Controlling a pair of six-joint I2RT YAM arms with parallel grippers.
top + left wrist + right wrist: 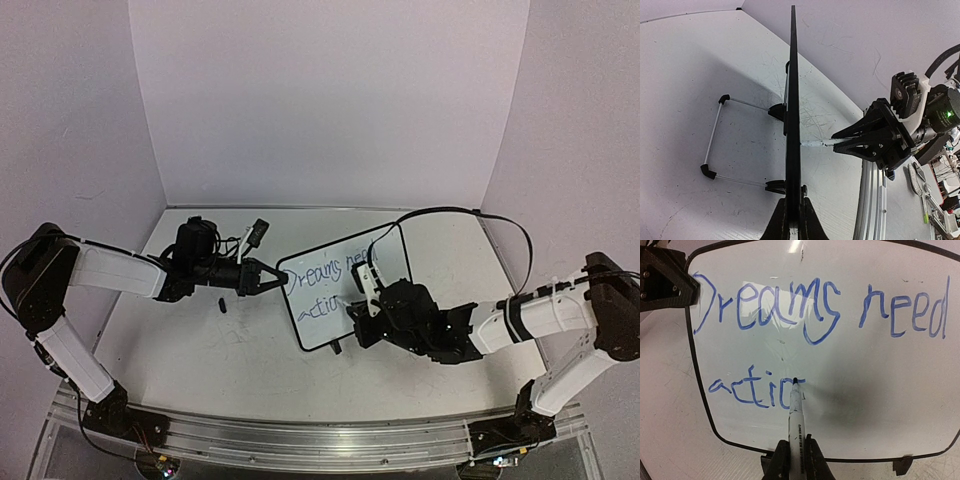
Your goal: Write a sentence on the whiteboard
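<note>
The whiteboard stands tilted on its wire stand mid-table. The sentence in blue reads "Dreams need" and below it "actio", with the last letter partly drawn. My left gripper is shut on the board's left edge, and it shows edge-on in the left wrist view. My right gripper is shut on a white marker. The marker's tip touches the board at the end of "actio". The left fingers show at the board's top left corner.
A small black cap-like piece lies on the table left of the board. An aluminium rail runs along the near edge. Lilac walls close in the back and both sides. A black cable arcs over the right arm.
</note>
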